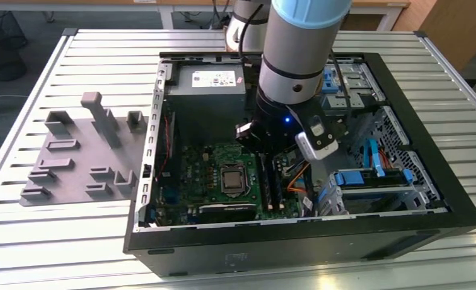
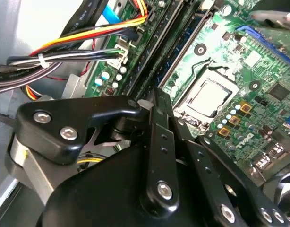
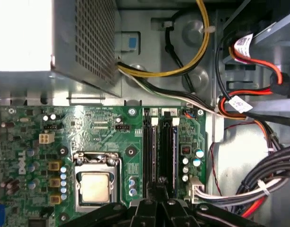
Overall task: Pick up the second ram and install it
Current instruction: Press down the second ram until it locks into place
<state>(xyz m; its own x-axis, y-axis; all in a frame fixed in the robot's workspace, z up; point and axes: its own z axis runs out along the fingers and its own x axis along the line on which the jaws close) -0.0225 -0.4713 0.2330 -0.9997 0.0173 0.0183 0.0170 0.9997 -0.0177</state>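
A robot arm (image 1: 298, 54) reaches down into an open black computer case (image 1: 302, 235) that lies on a slatted metal table (image 1: 61, 241). On the exterior view's left, a grey tray (image 1: 85, 157) with raised blocks sits beside the case.

In both wrist views the gripper (image 3: 161, 185) (image 2: 157, 101) hangs low over the green motherboard (image 3: 112, 137). Its jaws are pressed together, with nothing visibly pinched between them. Their tip sits at the near end of two long black memory slots. Whether it touches them cannot be told, because the gripper body covers that end.

The ram (image 3: 167, 142) (image 2: 180, 56), a narrow dark-blue stick, stands seated in the slot nearer the cable side, and its lower end is cut off by the fingers. The neighbouring slot (image 3: 149, 142) is too dark to tell whether it is filled.

- **Writing:** a white sticker (image 1: 209, 78) lies on top of the grey power supply (image 1: 206, 90).
- **Cable tags:** small white tags (image 3: 239, 104) wrap the red and black cables (image 3: 258, 85).
- **Board print:** white lettering (image 3: 20, 163) is printed near the motherboard's edge.

The square metal processor socket (image 3: 95, 187) lies near the slots. In the exterior view the arm's wrist hides the far end of the memory slots and the gripper's tip.
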